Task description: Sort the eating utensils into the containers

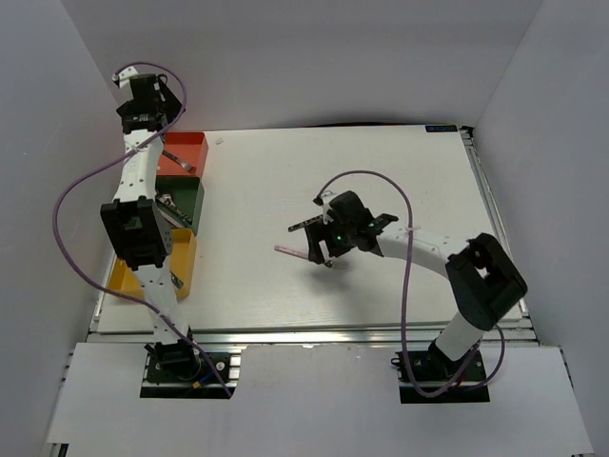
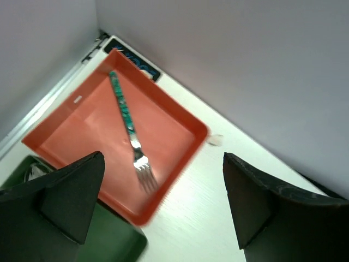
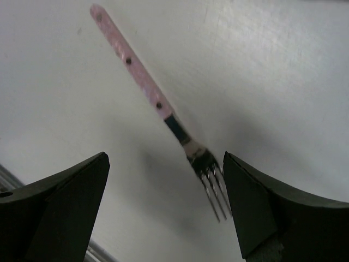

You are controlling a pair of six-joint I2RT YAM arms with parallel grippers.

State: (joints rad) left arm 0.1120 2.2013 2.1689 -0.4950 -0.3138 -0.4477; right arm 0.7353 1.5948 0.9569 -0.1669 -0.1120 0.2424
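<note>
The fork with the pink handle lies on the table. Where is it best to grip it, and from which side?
Take the pink fork at mid-handle, from straight above, with the right pincer closing across its narrow width. It lies flat on the table, so only the top is free; the handle is straight and even, unlike the thin tines.

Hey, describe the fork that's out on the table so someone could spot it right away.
On the white table, look to the open middle, right of the bins along the left edge. The fork lies there under the open right claw; its handle is pink, unlike the teal fork in the orange-red bin.
</note>
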